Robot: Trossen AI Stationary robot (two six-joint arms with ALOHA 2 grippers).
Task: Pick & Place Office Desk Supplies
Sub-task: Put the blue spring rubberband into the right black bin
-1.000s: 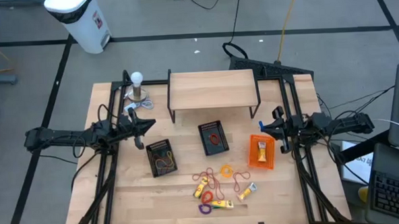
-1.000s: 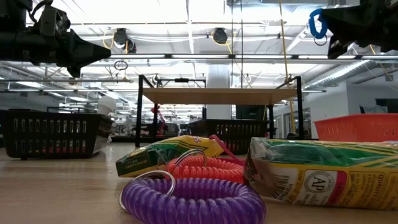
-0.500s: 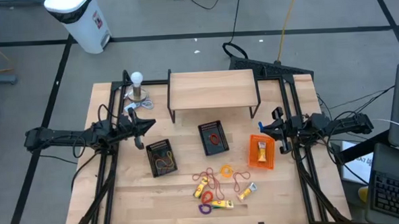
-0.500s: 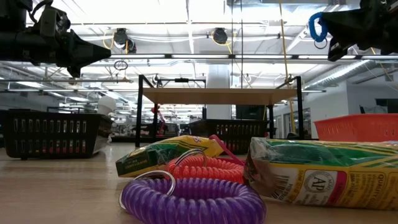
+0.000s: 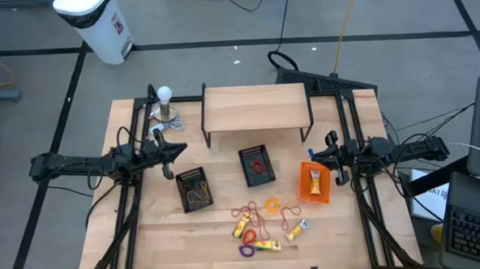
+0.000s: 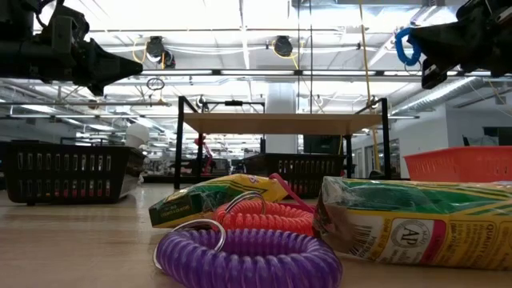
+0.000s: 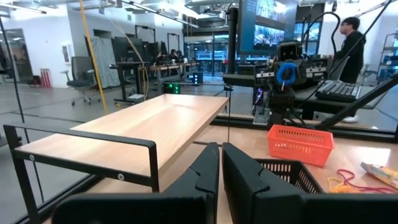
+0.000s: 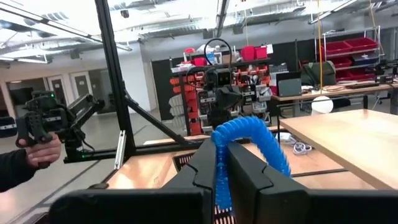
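Note:
Loose office desk supplies (image 5: 260,223) lie near the table's front edge: coloured coil loops and yellow packets. In the low view a purple coil (image 6: 248,258), an orange-red coil (image 6: 268,216) and packets (image 6: 416,220) lie close up. My right gripper (image 5: 329,141) hangs high above the table at the right, beside the orange basket (image 5: 313,182), shut on a blue coil loop (image 8: 249,134). My left gripper (image 5: 180,149) is shut and bare at the left, well above the table. My right gripper pinches one stretch of the blue coil (image 8: 219,171) between its two fingers. The fingers lie about level and point toward the table's left. The rest of the loop arches out past the fingertips (image 6: 406,46), lifted clear of the table.
A wooden shelf on black legs (image 5: 255,108) stands at the back middle, with a white ball-topped stand (image 5: 165,101) to its left. Two black baskets (image 5: 194,189) (image 5: 257,164) hold loops; the orange basket holds a yellow packet. A person stands in the room beyond the table (image 7: 348,37).
My right gripper has sunk a little with the blue coil and stays shut on it.

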